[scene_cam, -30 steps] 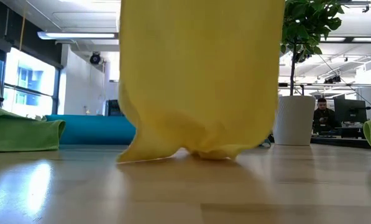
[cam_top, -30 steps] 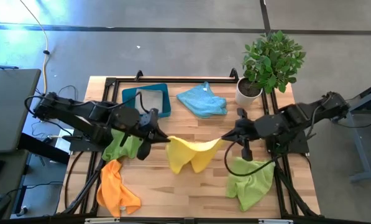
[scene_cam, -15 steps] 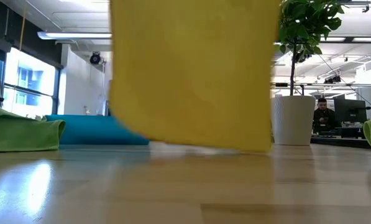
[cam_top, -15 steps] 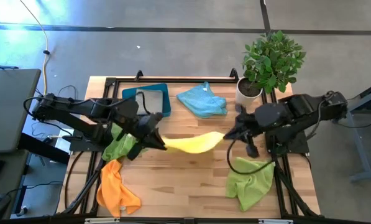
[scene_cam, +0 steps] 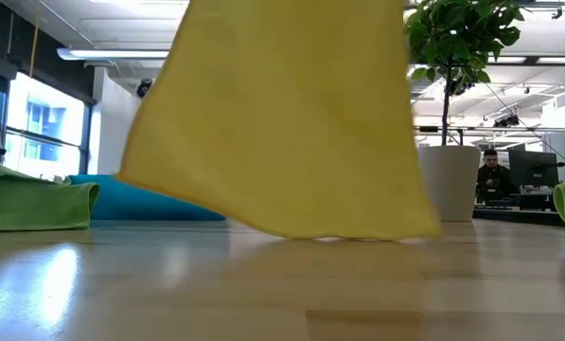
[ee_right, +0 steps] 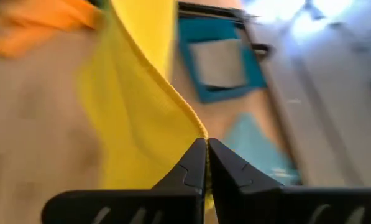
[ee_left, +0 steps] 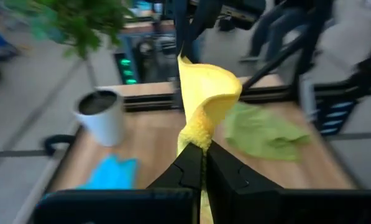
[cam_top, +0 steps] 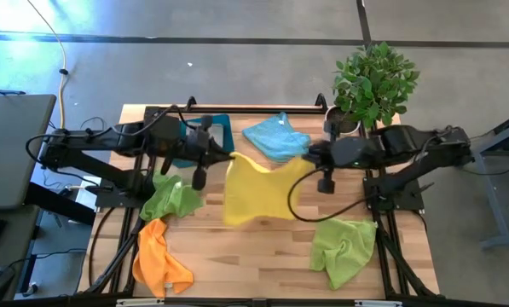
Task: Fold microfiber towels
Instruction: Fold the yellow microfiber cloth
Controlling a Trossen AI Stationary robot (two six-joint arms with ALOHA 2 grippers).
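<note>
Above the middle of the wooden table (cam_top: 263, 256), the yellow towel (cam_top: 254, 192) hangs stretched between the two arms, each holding one upper corner. The left tool (cam_top: 228, 157) is clamped on the corner nearest the teal tray (cam_top: 224, 136), and its wrist view shows the dark fingers (ee_left: 186, 169) pressed together with yellow cloth bunched between them. The right tool (cam_top: 308, 159) is clamped on the opposite corner, just beside the light blue towel (cam_top: 275, 139); its fingers (ee_right: 194, 167) likewise meet on a fold of the yellow fabric. In the low view the yellow towel (scene_cam: 282, 123) hangs as a broad sheet whose lower edge appears to meet the tabletop.

The light blue towel lies crumpled near the far edge, between the tray and a potted plant (cam_top: 372, 81) in a white pot. A lime green towel (cam_top: 170, 199) sits in a heap on the left side under the left arm, with an orange towel (cam_top: 159, 260) just beside it toward the near edge. Another lime green towel (cam_top: 344, 247) lies crumpled at the near right. A person (scene_cam: 492, 180) sits in the room beyond the table.
</note>
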